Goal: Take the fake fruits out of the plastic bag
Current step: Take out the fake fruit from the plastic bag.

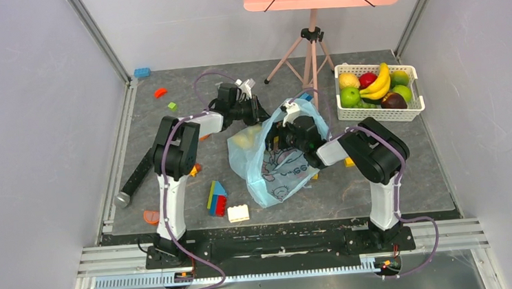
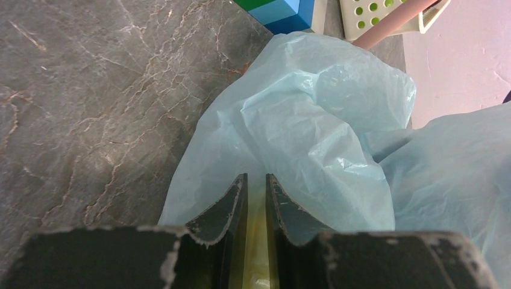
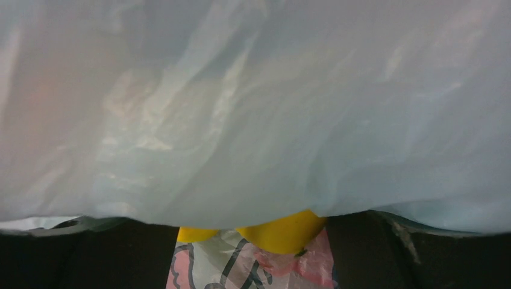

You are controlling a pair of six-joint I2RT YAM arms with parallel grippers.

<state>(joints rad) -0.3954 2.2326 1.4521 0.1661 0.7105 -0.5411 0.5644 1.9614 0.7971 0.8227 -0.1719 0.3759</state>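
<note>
The light-blue plastic bag (image 1: 278, 160) with its pink-and-dark print lies crumpled mid-table. My left gripper (image 1: 249, 110) is at its far left edge, and its jaws (image 2: 256, 180) are shut on a fold of the bag (image 2: 313, 132). A yellowish tint shows through the film there. My right gripper (image 1: 293, 131) is inside the bag's mouth. In the right wrist view the film (image 3: 253, 108) hides the fingertips. Yellow shows in part of the gap between the open fingers. A banana bunch (image 1: 375, 83) and a maroon fruit (image 1: 393, 100) lie in the basket.
The white slotted basket (image 1: 416, 108) with other fruits stands at the back right. A pink tripod (image 1: 311, 50) stands behind the bag. Several building blocks lie left of and in front of the bag, such as one stack (image 1: 217, 197) and a white block (image 1: 238, 213). A black cylinder (image 1: 134, 180) lies at the left edge.
</note>
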